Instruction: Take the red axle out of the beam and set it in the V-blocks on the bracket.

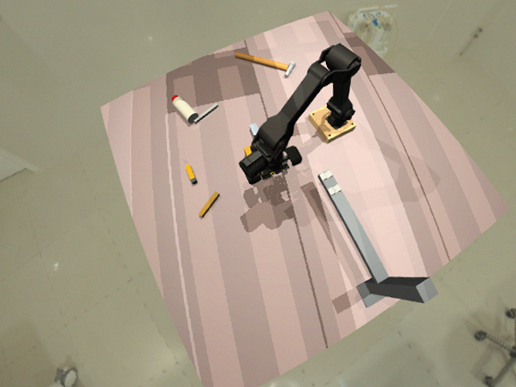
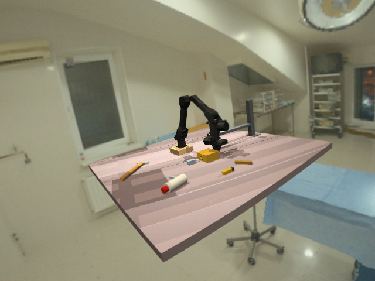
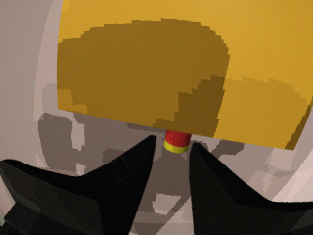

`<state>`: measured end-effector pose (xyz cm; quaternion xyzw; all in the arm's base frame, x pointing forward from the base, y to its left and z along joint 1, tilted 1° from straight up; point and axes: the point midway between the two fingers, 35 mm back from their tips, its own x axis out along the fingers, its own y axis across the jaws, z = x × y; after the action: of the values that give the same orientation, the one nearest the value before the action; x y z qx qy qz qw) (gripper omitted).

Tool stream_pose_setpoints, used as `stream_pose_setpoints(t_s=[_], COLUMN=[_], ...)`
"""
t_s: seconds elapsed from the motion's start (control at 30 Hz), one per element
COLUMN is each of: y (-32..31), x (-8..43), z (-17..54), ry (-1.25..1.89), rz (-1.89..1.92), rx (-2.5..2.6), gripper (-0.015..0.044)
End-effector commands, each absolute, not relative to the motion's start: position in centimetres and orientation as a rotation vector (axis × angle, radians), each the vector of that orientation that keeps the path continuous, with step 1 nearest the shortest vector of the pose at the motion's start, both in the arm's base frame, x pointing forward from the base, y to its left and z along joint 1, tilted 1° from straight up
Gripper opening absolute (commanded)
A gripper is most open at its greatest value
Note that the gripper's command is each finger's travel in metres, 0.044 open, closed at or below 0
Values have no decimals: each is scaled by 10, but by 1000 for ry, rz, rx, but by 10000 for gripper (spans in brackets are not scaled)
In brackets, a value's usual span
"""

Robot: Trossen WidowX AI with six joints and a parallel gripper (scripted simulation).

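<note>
From my remote post I saw the beam [image 2: 207, 155] [image 3: 142, 64] lying on the table [image 1: 253, 275] [image 2: 211, 193] between the bracket [image 1: 354, 227] [image 2: 250, 117] and the screwdriver [image 1: 189, 172] [image 2: 227, 171], with the hammer [image 1: 263, 61] [image 2: 131, 171] near the table's edge.

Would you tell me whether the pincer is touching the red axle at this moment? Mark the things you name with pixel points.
Apart: the wrist view shows a strip of table on each side of the red axle [image 3: 177, 138], between it and the pincer [image 3: 174, 145].

Black arm [image 1: 300, 94] [image 2: 198, 104] bends down; gripper [image 1: 276, 169] [image 2: 217, 148] [image 3: 174, 145] partly open, two fingertips near middle of wrist frame.
</note>
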<state>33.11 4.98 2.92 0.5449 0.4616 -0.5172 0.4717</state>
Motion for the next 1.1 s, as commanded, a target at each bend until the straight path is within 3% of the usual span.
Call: stream_pose_setpoints(t_s=[0.0, 0.2, 1.07], y=[50, 50, 83], x=[331, 331, 338], z=[29, 29, 31], ry=[1129, 1129, 1132], rz=[-1266, -1266, -1266], rx=[1335, 1335, 1338], gripper=[40, 0, 0])
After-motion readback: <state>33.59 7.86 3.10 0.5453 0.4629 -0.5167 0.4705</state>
